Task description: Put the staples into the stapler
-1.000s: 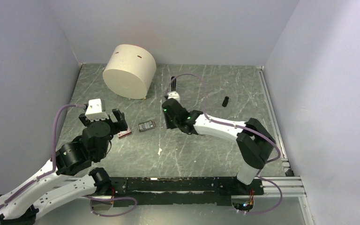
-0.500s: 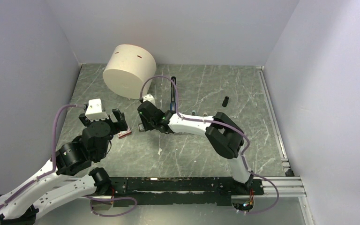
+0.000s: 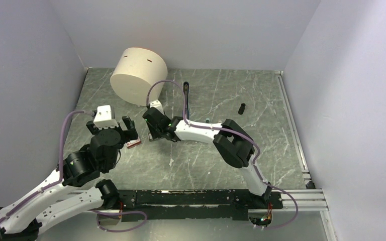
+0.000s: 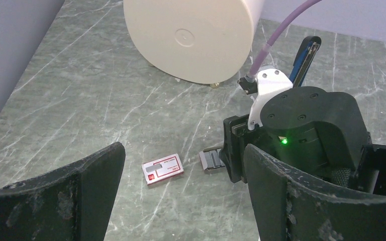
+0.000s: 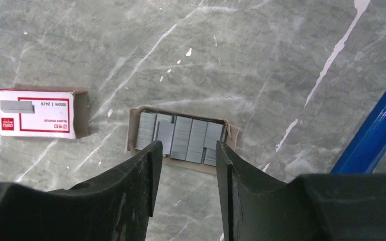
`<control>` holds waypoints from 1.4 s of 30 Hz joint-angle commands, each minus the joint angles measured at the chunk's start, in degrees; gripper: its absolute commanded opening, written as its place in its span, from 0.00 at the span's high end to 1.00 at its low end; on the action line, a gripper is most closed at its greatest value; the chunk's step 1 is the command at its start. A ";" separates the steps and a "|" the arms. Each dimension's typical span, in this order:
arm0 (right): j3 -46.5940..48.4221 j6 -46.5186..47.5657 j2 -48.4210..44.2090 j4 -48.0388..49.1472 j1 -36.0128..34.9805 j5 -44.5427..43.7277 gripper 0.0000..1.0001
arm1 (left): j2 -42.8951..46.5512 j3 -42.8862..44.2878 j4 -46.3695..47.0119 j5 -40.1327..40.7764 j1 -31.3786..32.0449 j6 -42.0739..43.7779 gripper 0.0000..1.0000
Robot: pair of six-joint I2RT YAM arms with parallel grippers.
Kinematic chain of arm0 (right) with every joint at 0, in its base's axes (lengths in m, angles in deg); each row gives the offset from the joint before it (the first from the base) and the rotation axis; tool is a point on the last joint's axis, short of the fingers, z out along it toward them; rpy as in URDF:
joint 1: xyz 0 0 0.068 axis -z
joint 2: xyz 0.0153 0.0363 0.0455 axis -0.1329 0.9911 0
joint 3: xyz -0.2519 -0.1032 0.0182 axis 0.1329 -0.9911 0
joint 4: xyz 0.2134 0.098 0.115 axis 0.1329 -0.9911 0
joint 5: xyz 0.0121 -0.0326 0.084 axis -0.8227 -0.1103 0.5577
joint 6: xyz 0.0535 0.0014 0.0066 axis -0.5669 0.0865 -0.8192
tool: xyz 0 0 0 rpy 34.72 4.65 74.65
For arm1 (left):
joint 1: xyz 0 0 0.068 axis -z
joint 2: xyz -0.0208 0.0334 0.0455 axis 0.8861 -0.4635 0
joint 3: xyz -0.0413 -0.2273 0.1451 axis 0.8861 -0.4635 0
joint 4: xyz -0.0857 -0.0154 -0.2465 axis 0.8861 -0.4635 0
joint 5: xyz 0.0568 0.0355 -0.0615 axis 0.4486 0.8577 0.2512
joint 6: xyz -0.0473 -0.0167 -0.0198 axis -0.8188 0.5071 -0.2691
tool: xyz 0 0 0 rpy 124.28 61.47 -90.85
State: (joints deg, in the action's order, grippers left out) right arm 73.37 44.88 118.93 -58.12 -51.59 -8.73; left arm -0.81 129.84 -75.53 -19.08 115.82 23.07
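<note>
Staples [image 5: 181,136], silver-grey ribbed metal strips in open cardboard tray [image 5: 131,131], just beside red-and-white cardboard box [image 5: 32,113]. Probably light, slick, snap easily; pinch one strip's sides. Right end effector [image 5: 185,150] half-spread above them, empty.

The left arm [image 3: 45,193] and right arm [image 3: 198,131] share one build: white plastic link shells between chunky black cylindrical joints. A mauve cable [image 3: 63,140] runs off each wrist, beside a white boxy camera block [image 3: 104,116]. The left end effector [image 4: 183,150] has broad matte-black fingers [image 4: 80,186], scuffed grey at the edges; the right end effector [image 5: 187,150] has plain black ones. A green light [image 4: 284,141] glows on the right wrist's round black housing [image 4: 306,120].
</note>
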 commanded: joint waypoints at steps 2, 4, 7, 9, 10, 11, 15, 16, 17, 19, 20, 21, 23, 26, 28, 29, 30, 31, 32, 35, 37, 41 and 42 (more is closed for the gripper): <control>1.85 0.78 1.49 -1.83 -0.17 -2.21 0.53 | 0.14 0.26 1.45 -0.18 0.08 0.79 0.08; 1.78 0.52 1.75 -1.91 -0.04 -2.22 0.55 | 0.05 0.22 1.28 -0.24 0.08 0.83 0.08; 2.11 -0.04 2.49 -2.52 0.08 -2.67 0.59 | 0.12 0.38 1.02 -0.12 0.09 0.64 0.08; 2.12 -0.36 2.69 -2.57 0.36 -3.18 0.62 | 0.26 0.35 1.06 -0.16 0.12 0.63 0.08; 2.12 -0.52 2.70 -2.69 0.48 -3.28 0.62 | 0.35 0.30 1.10 -0.13 0.09 0.63 0.08; 2.07 -0.61 2.66 -2.69 0.55 -3.54 0.62 | 0.35 0.27 1.10 -0.18 0.13 0.63 0.08; 1.82 -1.40 2.58 -2.54 1.17 -3.36 0.60 | 0.34 0.26 1.20 -0.44 0.09 0.79 0.08; 1.65 -1.73 2.56 -2.36 1.35 -2.90 0.59 | 0.32 0.26 1.24 -0.45 0.05 0.89 0.08; 1.48 -1.87 2.54 -2.06 1.55 -2.63 0.59 | 0.24 0.30 1.24 -0.43 0.13 0.90 0.08; 1.05 -2.24 2.53 -1.58 1.93 -1.18 0.59 | 0.07 0.30 1.17 -0.44 0.12 0.90 0.08; 0.87 -2.31 2.56 -1.25 2.21 -0.36 0.59 | 0.01 0.39 1.17 -0.44 0.09 0.90 0.08; 0.62 -2.40 2.53 -0.95 2.49 0.49 0.60 | 0.02 0.43 1.17 -0.44 0.10 0.83 0.08; 0.33 -2.76 2.53 -0.44 2.98 2.08 0.60 | 0.09 0.44 1.08 -0.37 0.10 0.93 0.08; -0.56 -3.46 2.30 0.43 3.80 4.28 0.62 | 0.22 0.35 1.15 -0.28 0.05 0.90 0.08; -1.01 -3.85 2.18 1.05 4.42 5.86 0.63 | 0.31 0.33 1.17 -0.29 0.09 0.85 0.08; -1.16 -4.15 2.18 1.17 4.66 6.63 0.64 | 0.31 0.35 1.17 -0.29 0.05 0.89 0.08; -1.33 -4.36 2.18 1.22 4.93 7.21 0.64 | 0.29 0.35 1.17 -0.30 0.09 0.90 0.08; -1.46 -4.61 2.25 1.33 5.09 7.65 0.65 | 0.23 0.35 1.17 -0.25 0.10 0.90 0.08; -1.56 -4.68 2.28 1.48 5.28 8.05 0.65 | 0.23 0.35 1.17 -0.27 0.10 0.90 0.08; -1.80 -5.26 2.46 1.56 5.69 9.14 0.66 | 0.14 0.43 1.12 -0.28 0.05 0.90 0.08; -2.21 -5.54 2.42 1.94 5.99 10.09 0.69 | 0.22 0.31 1.10 -0.26 0.10 0.94 0.08; -2.46 -6.53 2.44 2.20 6.68 13.71 0.71 | 0.31 0.35 1.10 -0.26 0.07 0.90 0.08; -2.57 -6.88 2.33 2.30 6.81 14.42 0.72 | 0.31 0.35 1.10 -0.28 0.09 0.90 0.08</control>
State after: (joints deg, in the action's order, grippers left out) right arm 72.00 39.68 120.96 -56.41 -45.45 1.50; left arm -0.79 129.84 -75.51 -19.08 115.82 23.09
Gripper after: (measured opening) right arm 0.296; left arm 0.921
